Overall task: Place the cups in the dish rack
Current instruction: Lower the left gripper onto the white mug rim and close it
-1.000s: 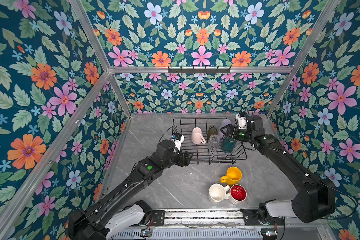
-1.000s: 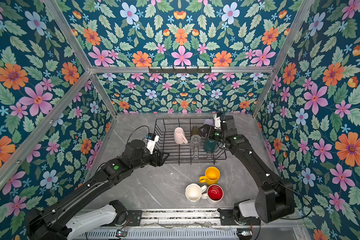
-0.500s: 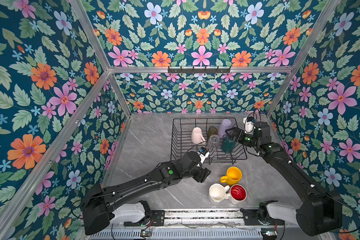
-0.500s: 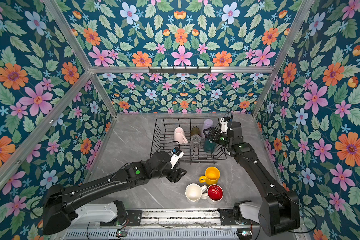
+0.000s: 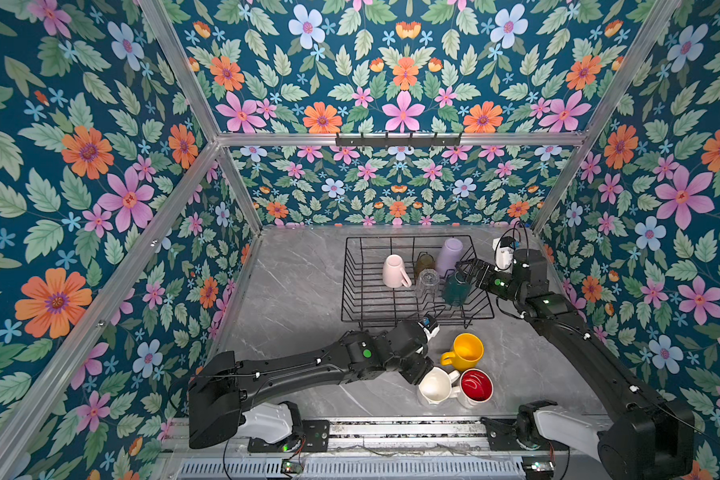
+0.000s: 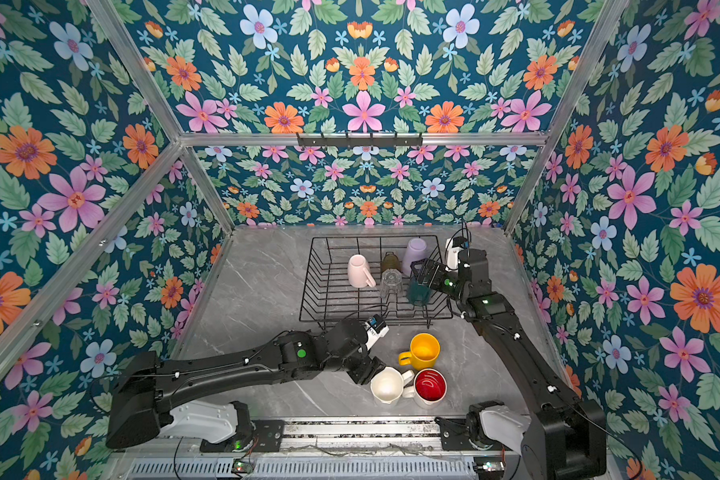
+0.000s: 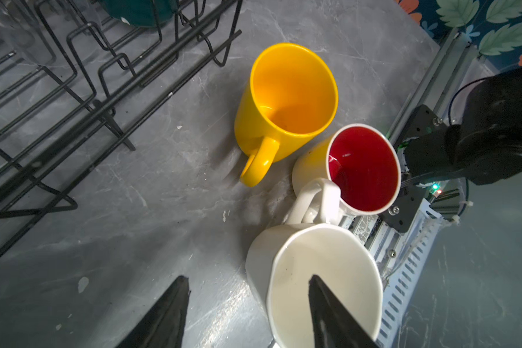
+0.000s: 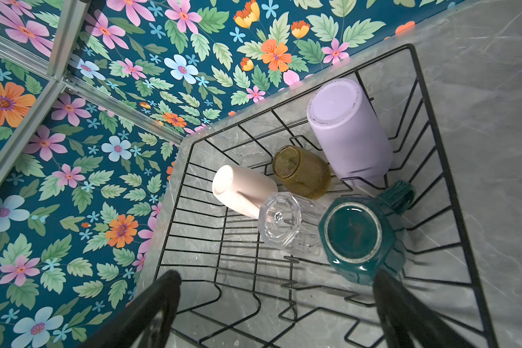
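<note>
**A:** Where do the cups stand?

**B:** In both top views, five sit bottoms-up in the dish rack (image 5: 354, 282), at 12 o'clock on the table: pale pink mug (image 5: 393, 270), olive-brown glass (image 5: 425, 262), lilac tumbler (image 5: 449, 251), clear glass (image 5: 428, 282) and dark teal mug (image 5: 454, 289). Three stand upright on the table at 5 o'clock of the rack. They are the yellow mug (image 5: 466, 351), the white faceted mug (image 5: 434, 386) at its 7 o'clock, and the red-lined mug (image 5: 476, 386) close against the faceted one at its 3 o'clock.

**A:** And the grippers?

**B:** The left gripper (image 7: 247, 277) has its jaws apart and straddles the faceted mug's wall. One finger (image 7: 329, 316) is over the mouth, the other is outside, and neither is pinching yet. The right gripper (image 8: 276, 272) is spread wide and empty above the rack, beside the teal mug.

**A:** How will the faceted mug handle?

**B:** It looks like glazed ceramic: stiff, fairly heavy, slick and liable to chip. A firm pinch on the wall at the side away from its neighbour suits it, though the mug will likely hang off-centre and may swing. A white handle lies between the two mugs, and whose it is cannot be told, so a straight lift is prudent.
</note>
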Controlling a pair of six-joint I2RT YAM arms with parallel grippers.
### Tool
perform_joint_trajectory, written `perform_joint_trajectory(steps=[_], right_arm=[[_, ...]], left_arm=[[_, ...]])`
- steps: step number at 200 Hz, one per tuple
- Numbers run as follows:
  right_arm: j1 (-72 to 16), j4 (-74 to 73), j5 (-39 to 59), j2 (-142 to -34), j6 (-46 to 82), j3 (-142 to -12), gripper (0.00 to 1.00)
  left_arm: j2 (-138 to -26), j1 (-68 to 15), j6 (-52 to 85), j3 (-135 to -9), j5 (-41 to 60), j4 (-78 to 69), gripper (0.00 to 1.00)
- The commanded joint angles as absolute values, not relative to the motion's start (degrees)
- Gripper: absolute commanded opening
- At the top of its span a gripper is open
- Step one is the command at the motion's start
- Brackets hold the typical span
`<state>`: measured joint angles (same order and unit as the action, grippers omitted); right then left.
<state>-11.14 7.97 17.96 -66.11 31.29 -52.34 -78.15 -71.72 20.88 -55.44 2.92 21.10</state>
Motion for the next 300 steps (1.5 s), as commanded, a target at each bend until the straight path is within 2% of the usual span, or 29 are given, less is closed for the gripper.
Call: perform_joint_trajectory(steps=[1,36,101,145,173,216,251,265,300], right_arm=[[-11.07,8.02,16.43,-65.73,30.82,-51.99,0.99],[-11.07,8.85,15.61,-64.97,30.41,-51.68,0.99],[-11.07,9.77,15.57,-64.28,29.95,-51.7,0.99],[-11.12,10.45,14.96,-63.46,29.45,-51.44,0.99],[-11.07,10.79,14.52,-63.1,29.16,-51.15,0.99],[-10.98,11.34,13.8,-62.92,29.01,-51.36,0.99],[-11.0,11.02,14.05,-63.45,29.27,-51.66,0.99],[-10.99,10.83,14.45,-63.98,29.46,-51.76,0.99],[-10.99,9.96,15.29,-64.82,30.05,-51.99,0.99]], left_arm=[[-79.08,-72.79,20.55,-55.92,2.98,23.04,0.65],[-81.22,-74.22,20.06,-56.99,3.48,24.89,0.63],[-85.3,-74.47,20.45,-59.3,-0.53,28.83,0.53],[-86.31,-74.45,20.37,-59.94,-0.84,29.01,0.43],[-86.23,-74.44,19.98,-59.94,-0.54,28.48,0.28],[-86.12,-74.36,18.39,-59.76,-0.36,28.17,0.2],[-85.97,-74.36,18.36,-59.27,-0.77,27.97,0.04],[-85.57,-74.28,18.78,-58.89,-1.63,27.71,0.0],[-83.29,-73.29,20.06,-57.99,-3.52,26.76,0.0]])
